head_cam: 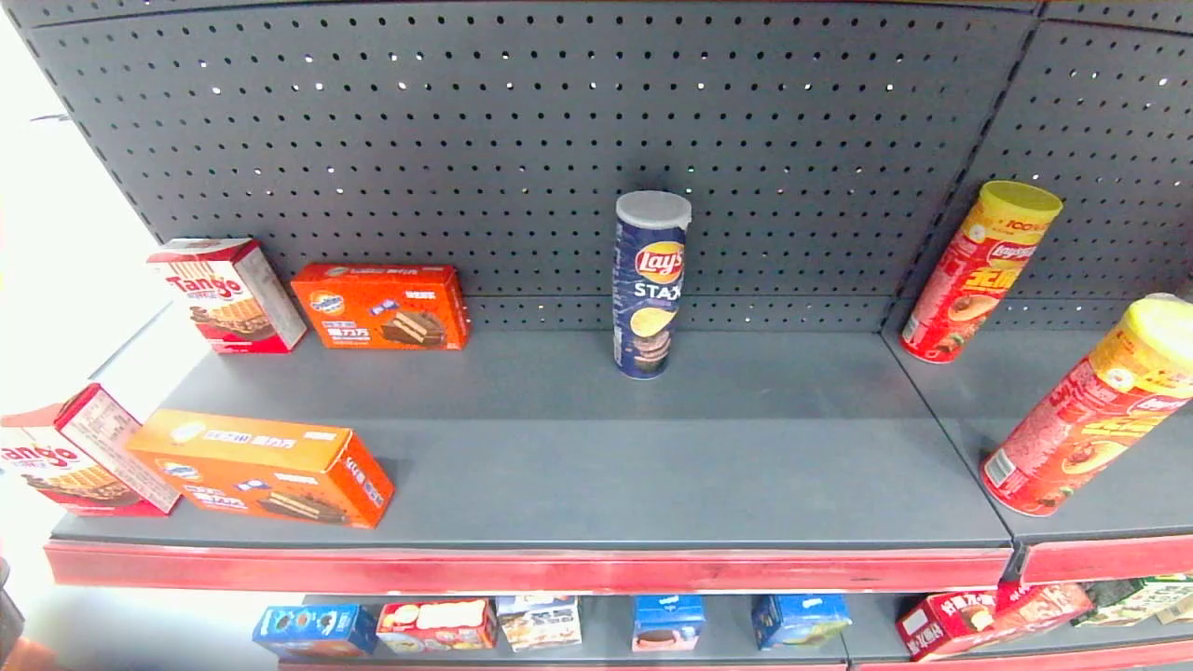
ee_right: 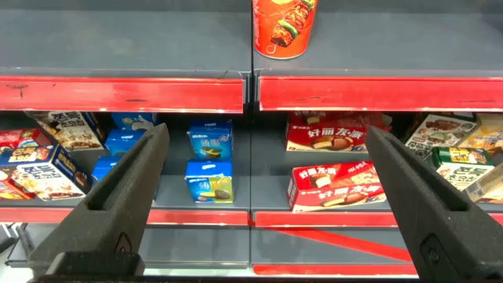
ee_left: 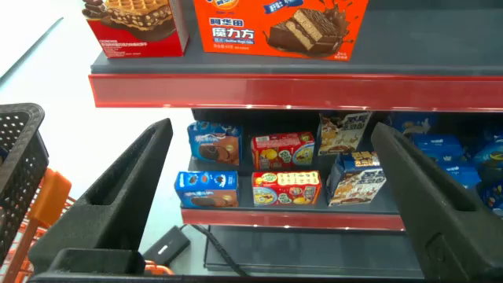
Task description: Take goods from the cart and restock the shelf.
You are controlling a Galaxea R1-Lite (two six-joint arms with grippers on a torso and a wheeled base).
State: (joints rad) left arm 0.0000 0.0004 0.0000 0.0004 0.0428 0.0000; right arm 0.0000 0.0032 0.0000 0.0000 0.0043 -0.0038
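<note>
On the grey shelf [head_cam: 652, 466], a tall blue chips can [head_cam: 650, 284] stands upright at the back middle. Two orange cake boxes [head_cam: 266, 468] [head_cam: 382, 306] and two red wafer boxes [head_cam: 226, 294] [head_cam: 75, 463] sit at the left. Two red-and-yellow cans [head_cam: 979, 270] [head_cam: 1086, 419] stand at the right. My left gripper [ee_left: 271, 196] is open and holds nothing, facing the lower shelves below an orange cake box [ee_left: 279, 27]. The cart's black mesh basket [ee_left: 17, 173] is beside it. My right gripper [ee_right: 267, 196] is open with nothing in it, below a red can [ee_right: 284, 27].
A red price rail [head_cam: 522, 568] runs along the shelf's front edge. The lower shelves hold small blue boxes [ee_right: 211, 161], red boxes [ee_right: 334, 185] and other snack packs [ee_left: 284, 169]. A perforated grey back panel [head_cam: 522, 140] closes the shelf. The shelf's middle and front are bare.
</note>
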